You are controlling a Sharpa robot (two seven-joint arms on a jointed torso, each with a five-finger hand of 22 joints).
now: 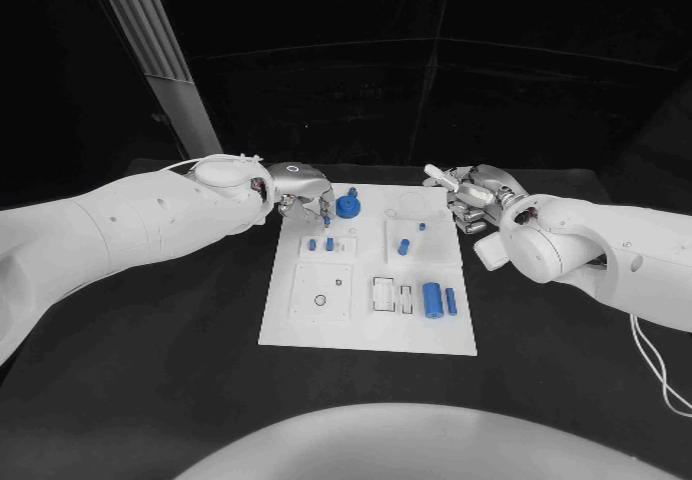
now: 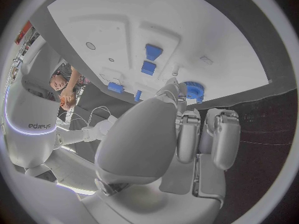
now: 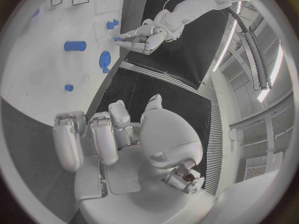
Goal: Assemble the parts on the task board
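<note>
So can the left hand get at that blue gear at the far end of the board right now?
Probably yes. The left hand hovers right beside the blue gear on the task board, holding a small blue piece, and nothing stands between them; the right hand is off the opposite edge.

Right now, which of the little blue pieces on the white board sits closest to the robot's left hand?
The blue toothed gear at the board's far edge, right beside the left hand; the other blue pieces lie nearer the robot, and none is toothed.

left silver hand (image 1: 299, 188) fingertips hidden behind its palm, contact with small blue toothed gear (image 1: 346, 208) unclear, white task board (image 2: 206, 40) partly cut off
</note>
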